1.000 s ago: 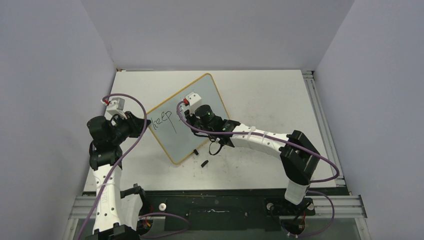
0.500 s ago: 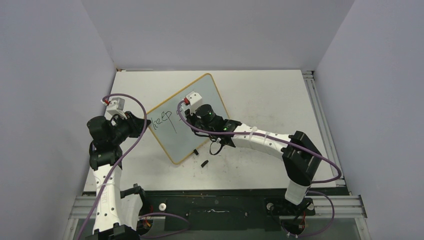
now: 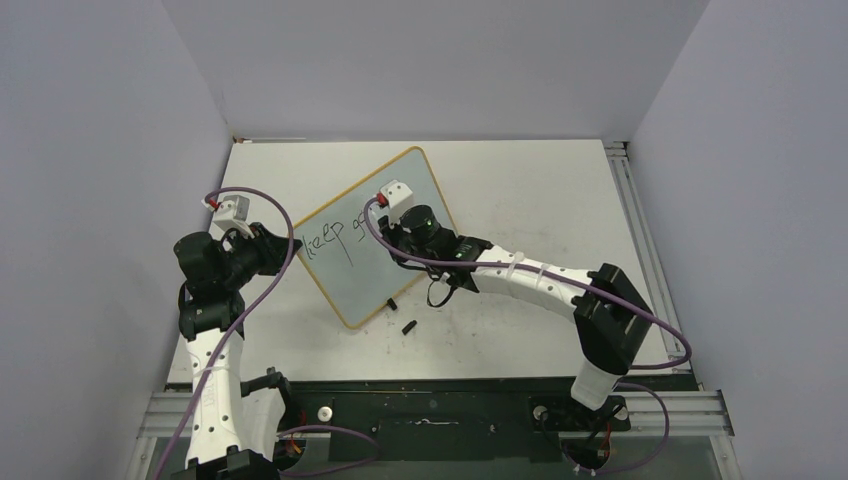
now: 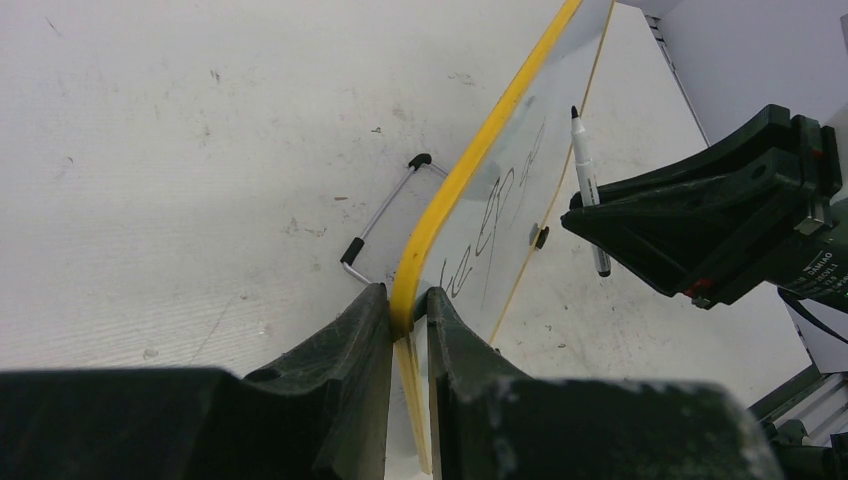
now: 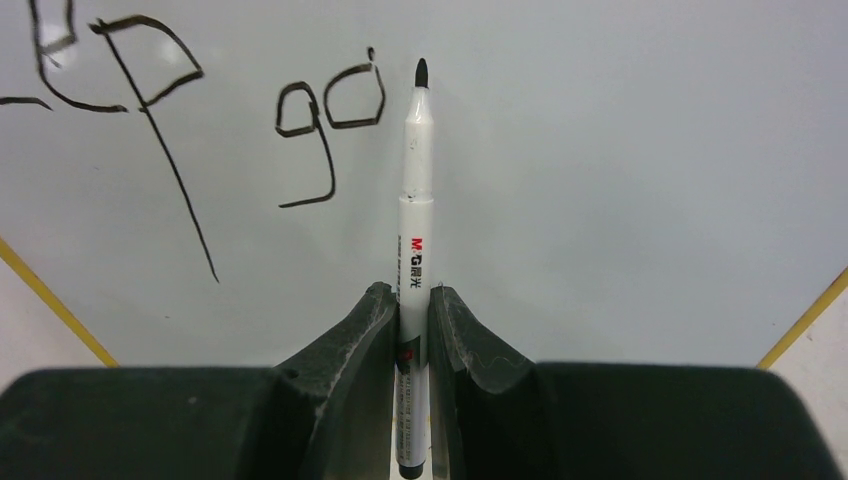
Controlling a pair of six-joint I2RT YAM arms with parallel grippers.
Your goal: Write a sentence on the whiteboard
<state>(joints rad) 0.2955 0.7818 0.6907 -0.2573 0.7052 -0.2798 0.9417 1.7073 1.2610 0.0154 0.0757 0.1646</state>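
Right wrist view: right claw pinches marker, tip just past unfinished sentence on whiteboard, left-centre on counter. Left claw pinches its yellow rim. Risk: whiteboard may slip, skewing strokes.

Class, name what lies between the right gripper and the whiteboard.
A white marker, clamped in the right gripper, tip toward the whiteboard; the right wrist view shows it.

Top view high, looking down, both wrist views close, all sharing whiteboard
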